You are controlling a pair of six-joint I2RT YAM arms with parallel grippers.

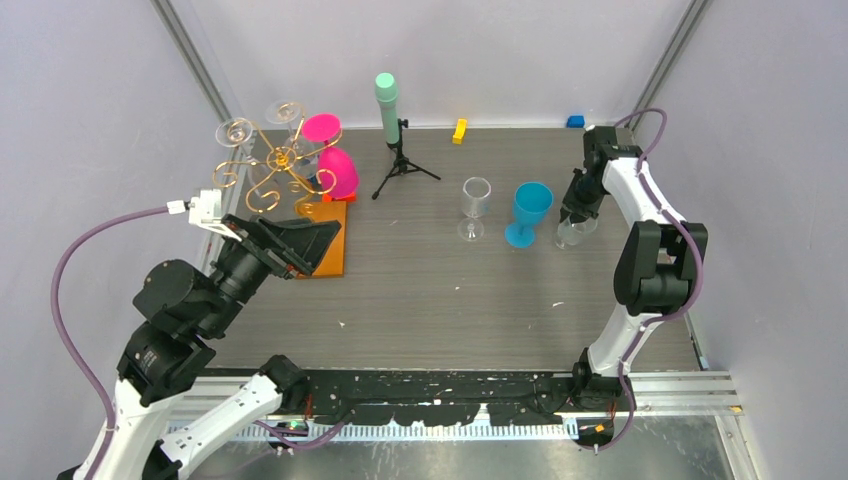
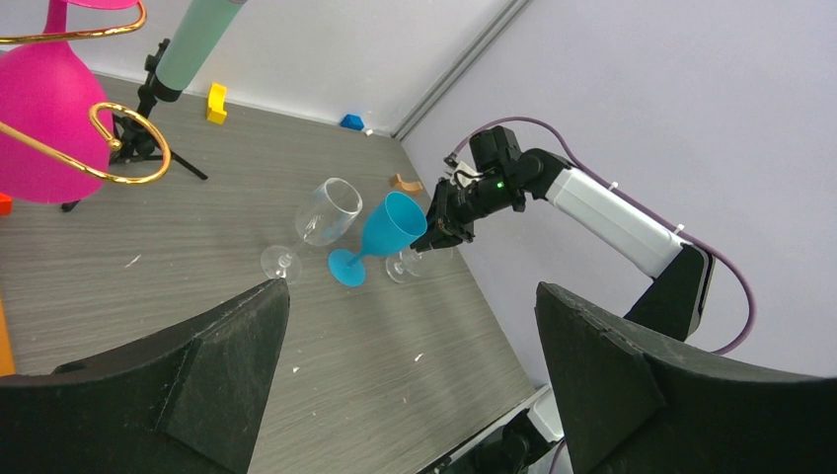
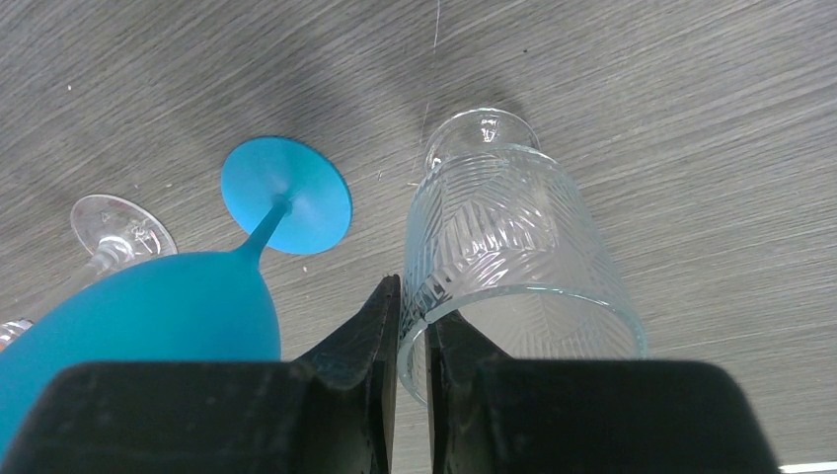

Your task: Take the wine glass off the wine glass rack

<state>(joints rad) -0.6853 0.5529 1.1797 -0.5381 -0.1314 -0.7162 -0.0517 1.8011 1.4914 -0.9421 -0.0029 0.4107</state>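
Wine glass [image 3: 513, 257] is standing by the table's [image 1: 420, 290] right edge, your right gripper [image 3: 413, 316] pinching its rim, probably steadying it; left gripper [image 2: 415, 331] is gaping near the rack [image 1: 283, 160].

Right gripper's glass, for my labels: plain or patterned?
Patterned: clear glass with ribbed herringbone lines, best in right wrist view.

Item 1, rack side: I noted the left gripper [image 1: 318, 240], jaws wide apart, close in front of the wine glass rack [image 1: 280, 165]. Two pink glasses [image 1: 340, 172] hung on its right flank, and the black tripod [image 1: 400, 165] narrowed that gap.

Item 2, centre: the bare table [image 1: 420, 290] gave free passage.

Item 3, right side: the clear stemmed glass [image 1: 475, 205], blue glass [image 1: 530, 212] and patterned glass [image 1: 575, 232] stood crowded together. The right gripper [image 3: 415, 326] pinched the patterned glass's rim; that glass and the blue one did not touch.
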